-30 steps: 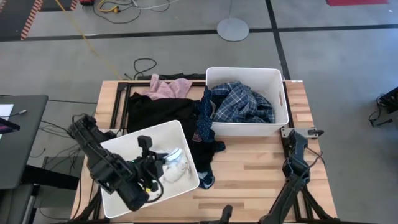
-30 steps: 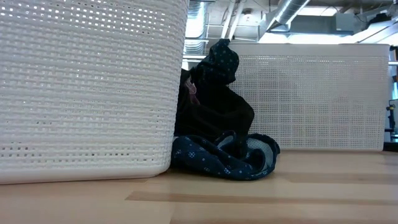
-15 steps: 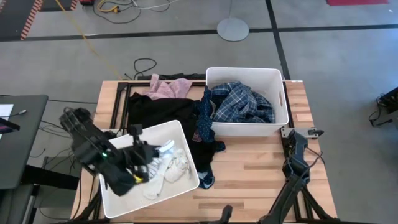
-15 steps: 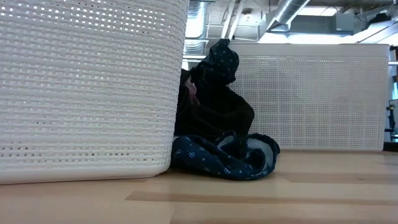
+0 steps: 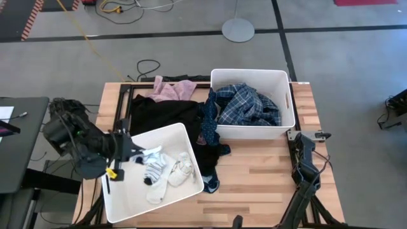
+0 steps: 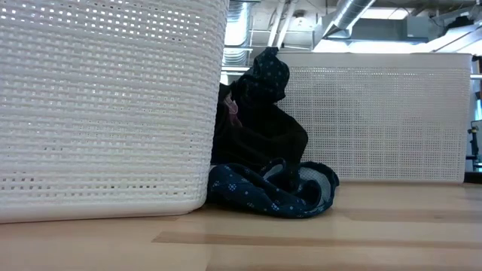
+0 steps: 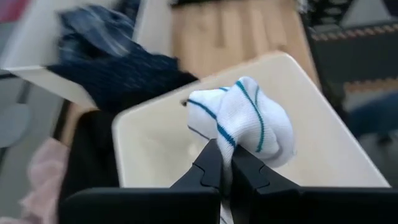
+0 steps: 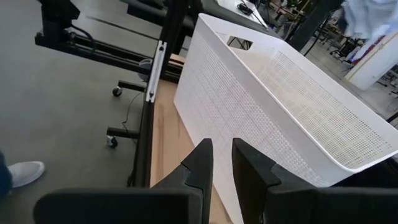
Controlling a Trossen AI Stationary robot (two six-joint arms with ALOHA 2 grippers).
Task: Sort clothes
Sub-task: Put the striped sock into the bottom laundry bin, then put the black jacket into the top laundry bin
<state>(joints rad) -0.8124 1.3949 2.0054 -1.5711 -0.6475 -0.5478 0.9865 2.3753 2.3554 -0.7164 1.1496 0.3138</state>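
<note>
My left gripper (image 5: 140, 156) is over the left part of the near white bin (image 5: 191, 143), shut on a white sock with blue stripes (image 5: 152, 169), which also shows in the left wrist view (image 7: 249, 121). More white socks (image 5: 181, 172) lie on the bin's floor. A black garment (image 5: 162, 113), a pink garment (image 5: 175, 89) and a dark blue patterned piece (image 5: 206, 130) lie on the table behind the bin. A blue-white plaid shirt (image 5: 248, 105) lies in the far bin (image 5: 287, 95). My right gripper (image 8: 222, 155) is part open and empty near the table's right edge. My left gripper pinches a fold of the striped sock (image 7: 225, 148) between its two fingers. The fingers come from the table's left, slanting down. The rest of the sock bulges out past the fingertips over the bin's inside. I cannot tell whether its lower end touches the bin floor.
The low view shows the near bin's wall (image 6: 105, 105), the far bin's wall (image 6: 376, 113) and the dark patterned piece (image 6: 271, 192) heaped between them. Bare wooden tabletop (image 5: 261, 172) lies in front of the far bin.
My left gripper has drawn back from the middle of the near bin toward the table's left edge, still shut. The striped sock has come away from the white heap with it, while the other socks stay on the bin floor.
</note>
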